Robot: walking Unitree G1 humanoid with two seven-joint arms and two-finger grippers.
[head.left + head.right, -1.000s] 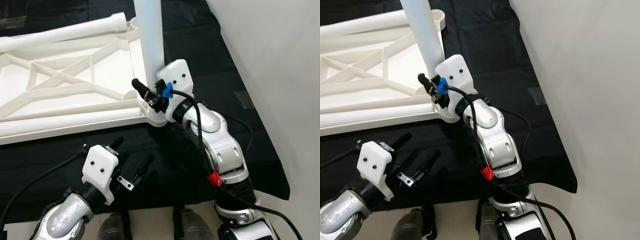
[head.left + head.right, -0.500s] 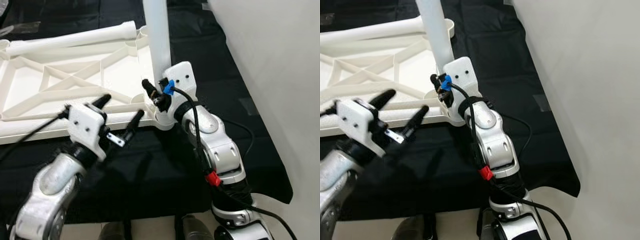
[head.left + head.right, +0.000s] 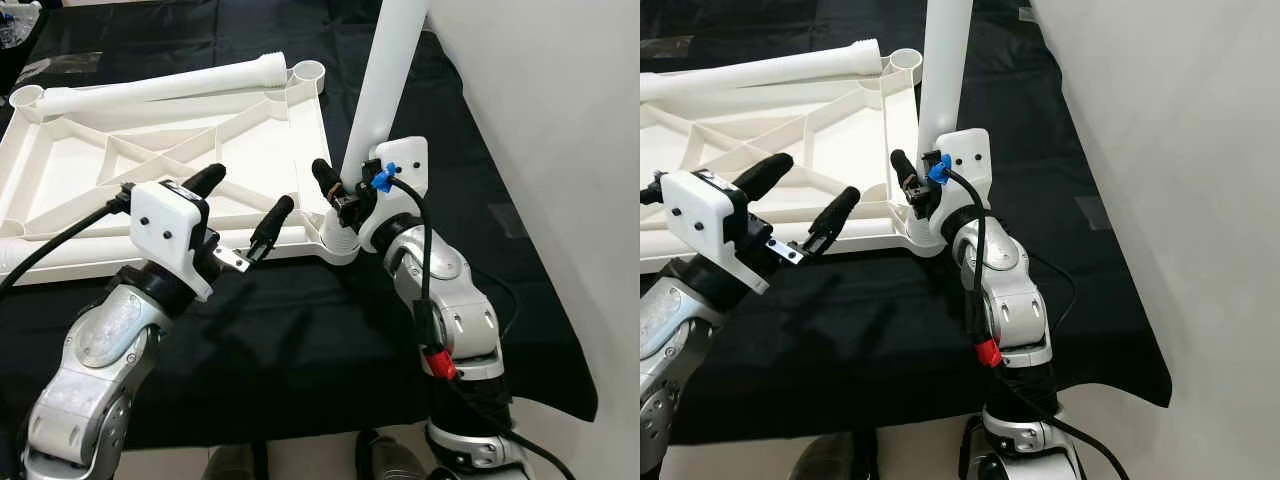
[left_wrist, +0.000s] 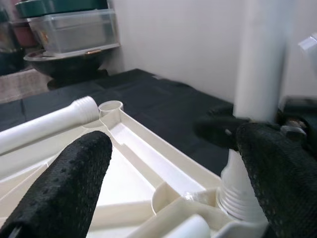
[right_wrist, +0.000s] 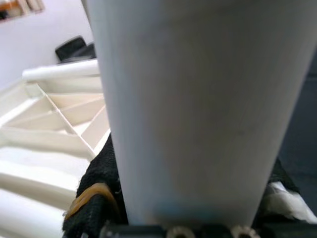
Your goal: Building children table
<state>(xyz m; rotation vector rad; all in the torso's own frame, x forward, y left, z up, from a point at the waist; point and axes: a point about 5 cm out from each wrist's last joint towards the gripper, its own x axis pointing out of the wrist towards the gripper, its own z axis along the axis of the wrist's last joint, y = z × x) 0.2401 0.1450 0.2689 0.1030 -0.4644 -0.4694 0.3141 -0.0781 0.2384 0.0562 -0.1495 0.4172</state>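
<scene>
On a black cloth [image 3: 300,340] spread over a table: an upturned white plastic tabletop [image 3: 150,160], ribbed underside facing up, round leg sockets at its corners. Standing in the near right corner socket [image 3: 340,238]: a white table leg [image 3: 385,90], upright with a slight tilt, threaded base seated in the socket. Clamped around the lower part of that leg: right gripper [image 3: 345,190], one black finger [image 3: 323,178] visible on the leg's left side, the other behind the tube. Seen from the right wrist camera: the same leg [image 5: 198,109] close up between the black fingers. Lying along the far edge of the tabletop: a second white leg [image 3: 165,85], loose, threaded end pointing toward the far right socket. Held above the near edge of the tabletop, just left of the standing leg: left gripper [image 3: 240,205], fingers [image 3: 205,181] spread apart and holding nothing. Beyond the cloth, from the left wrist camera: a white wall [image 4: 188,39] and stacked bins [image 4: 69,29]. To the right of the cloth: a white wall [image 3: 560,150]
</scene>
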